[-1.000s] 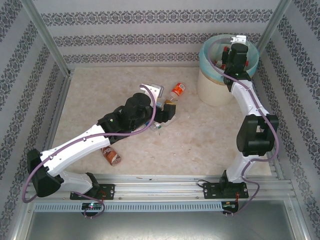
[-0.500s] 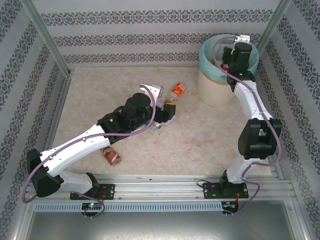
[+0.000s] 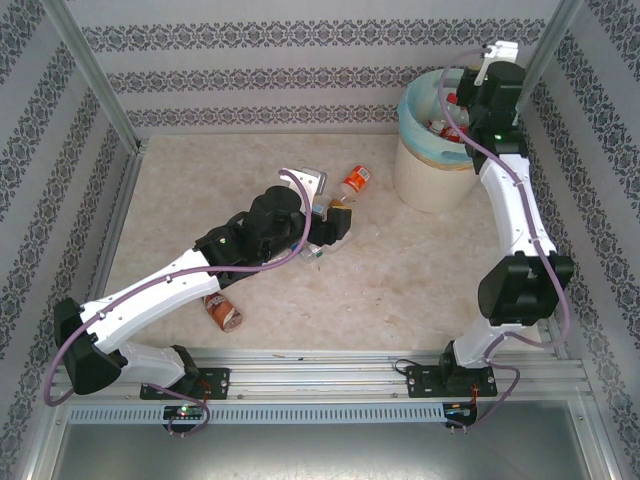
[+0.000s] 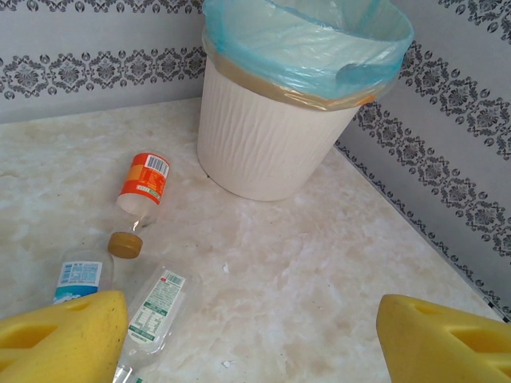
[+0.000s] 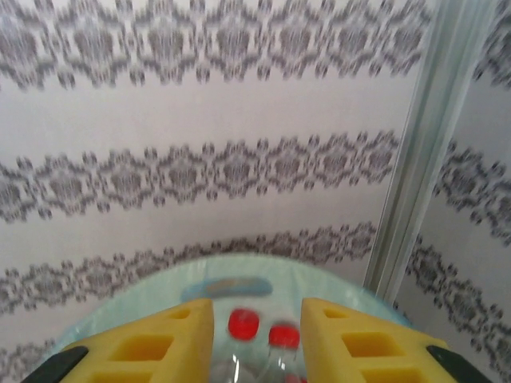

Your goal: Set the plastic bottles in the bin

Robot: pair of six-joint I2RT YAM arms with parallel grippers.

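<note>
Bin [image 3: 430,175]: round, cream, ribbed wall, with a blue-green bag liner [image 4: 303,40] folded over the rim. It stands upright at the far right of the table [image 3: 400,280], close to the back wall. Right arm reaches up and over the bin's right rim. Right gripper [image 5: 257,319] hangs above the mouth, yellow fingers a narrow gap apart, nothing pinched between them. Through that gap, down inside the liner, are red-capped bottles [image 5: 242,323]: two caps side by side, clear bodies below. The top camera also shows a few red caps inside the bin. Behind the gripper are a patterned wall [image 5: 200,175] and a metal post [image 5: 431,144] at the corner. Left arm stretches diagonally across mid-table. Left gripper [image 4: 249,307] sits high over the surface, fingers spread wide, nothing held. In the left half of its wrist view, three bottles lie on their sides, loosely clustered. The orange-labelled bottle [image 4: 144,179] is farthest out, with a tan cap at its near end. The blue-labelled bottle [image 4: 78,275] is just beside one yellow finger, and the green-labelled bottle [image 4: 156,307] is next to it, its lower end running past that finger's edge. All three lie apart from the bin, with bare table between. A brown-labelled bottle [image 3: 222,312] lies on its side near the front edge, partly tucked under the left forearm
</note>
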